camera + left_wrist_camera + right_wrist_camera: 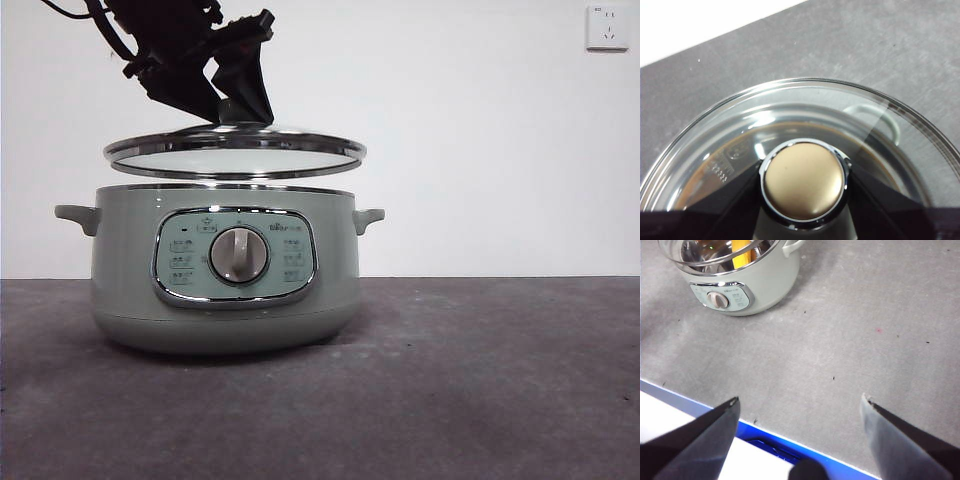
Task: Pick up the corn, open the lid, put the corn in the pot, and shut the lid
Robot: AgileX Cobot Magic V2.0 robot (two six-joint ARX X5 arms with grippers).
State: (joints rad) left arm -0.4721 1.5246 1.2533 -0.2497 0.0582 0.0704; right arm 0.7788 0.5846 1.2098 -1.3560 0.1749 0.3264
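1. Grey, speckled table [500, 380] runs back to a plain white wall [480, 150], which carries a white socket [607, 27] near the top corner.
2. Left gripper [803, 182] has its two black jaws pressed against either side of the knob [804, 180], clamped on it.
3. That knob belongs to the lid [235, 152], which hangs level just above the pot [225, 270], with a clear gap between its chrome rim and the pot's rim.
4. Seen from the right wrist, the corn [741, 252] shows yellow inside the pot, under the raised lid.
5. Right gripper [800, 412] hovers over bare table well away from the pot, its jaws spread wide and holding nothing.
6. Below it runs a blue edge strip [765, 437] of the table.
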